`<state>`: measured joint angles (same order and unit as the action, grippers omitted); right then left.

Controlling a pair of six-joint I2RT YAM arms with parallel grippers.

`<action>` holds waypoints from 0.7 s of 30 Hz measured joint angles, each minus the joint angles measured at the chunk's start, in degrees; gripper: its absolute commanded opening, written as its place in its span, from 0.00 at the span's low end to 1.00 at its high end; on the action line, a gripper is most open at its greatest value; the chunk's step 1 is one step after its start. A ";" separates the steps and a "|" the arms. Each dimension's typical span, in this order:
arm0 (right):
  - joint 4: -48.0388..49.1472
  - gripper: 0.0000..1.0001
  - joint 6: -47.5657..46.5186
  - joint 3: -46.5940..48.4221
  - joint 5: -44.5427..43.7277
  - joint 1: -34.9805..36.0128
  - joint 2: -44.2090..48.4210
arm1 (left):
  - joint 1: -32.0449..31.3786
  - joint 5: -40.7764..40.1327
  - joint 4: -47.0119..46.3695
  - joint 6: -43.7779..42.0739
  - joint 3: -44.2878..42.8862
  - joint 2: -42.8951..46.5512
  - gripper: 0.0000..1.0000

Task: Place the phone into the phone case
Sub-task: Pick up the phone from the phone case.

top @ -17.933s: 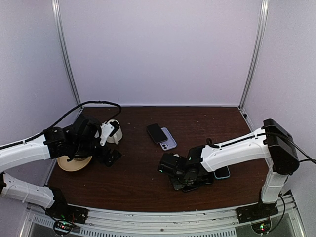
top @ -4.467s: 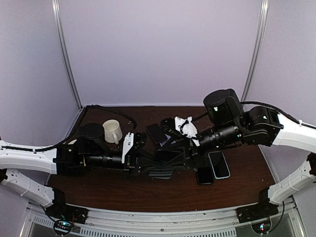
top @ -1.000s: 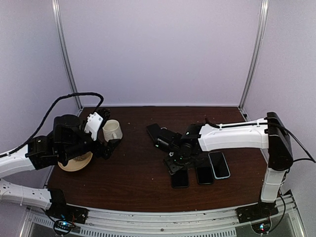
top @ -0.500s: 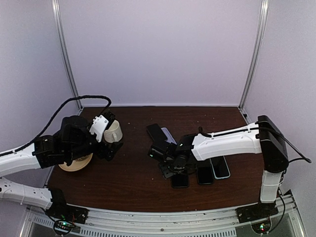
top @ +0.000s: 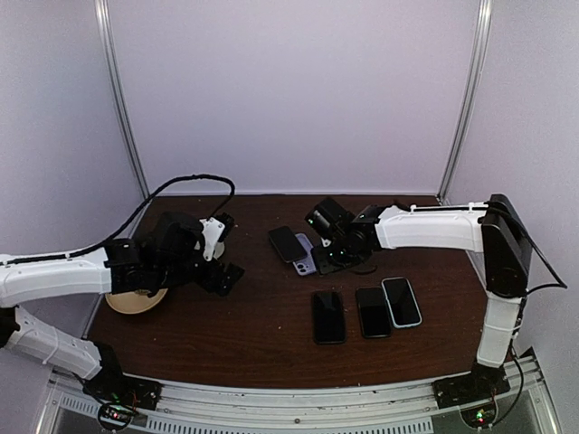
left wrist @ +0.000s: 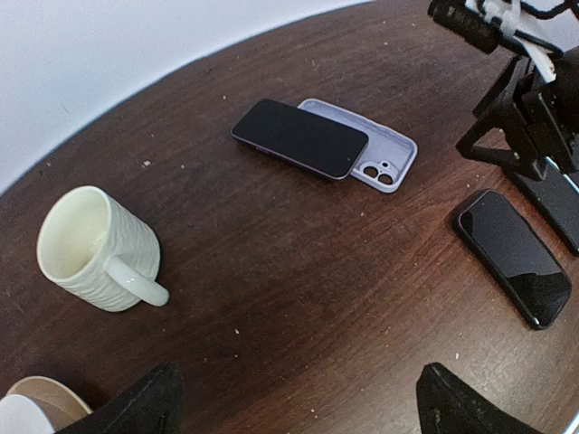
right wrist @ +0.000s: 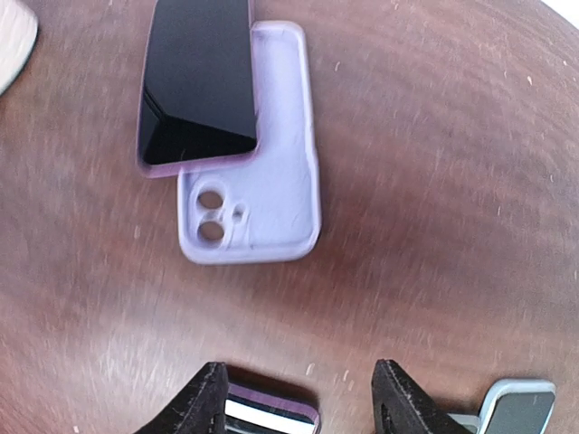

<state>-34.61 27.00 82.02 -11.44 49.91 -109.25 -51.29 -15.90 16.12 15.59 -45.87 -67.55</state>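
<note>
1. Top external view showed the phone (top: 286, 242) lying screen-up toward the back middle of the table (top: 262, 353), its right edge resting on the lilac case (top: 305, 262).
2. The right gripper (top: 327, 262) hung just beside the case on its right, jaws spread with nothing between them.
3. From the right wrist view, the phone (right wrist: 197, 86) overlapped the upper left part of the case (right wrist: 271, 199), leaving the camera holes uncovered. Both lay ahead of the fingers (right wrist: 206, 407) and clear of them.
4. The left gripper (top: 228, 276) sat well to the left of the phone, jaws spread wide and empty.
5. From the left wrist view, the phone (left wrist: 300, 137) and case (left wrist: 384, 158) lay far ahead of the fingers (left wrist: 136, 407), and a cream mug (left wrist: 90, 249) stood upright off to the left.
6. Three other phones (top: 372, 311) lay side by side near the front right of the table.
</note>
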 measured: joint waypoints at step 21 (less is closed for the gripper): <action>8.85 0.48 -7.19 12.44 17.62 -11.50 -13.46 | 15.43 33.42 -32.06 30.84 -17.99 -46.34 0.67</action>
<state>-25.76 19.81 94.45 6.17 38.41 -122.72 -35.86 17.52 -15.94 46.44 -63.86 -113.89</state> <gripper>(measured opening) 0.486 0.698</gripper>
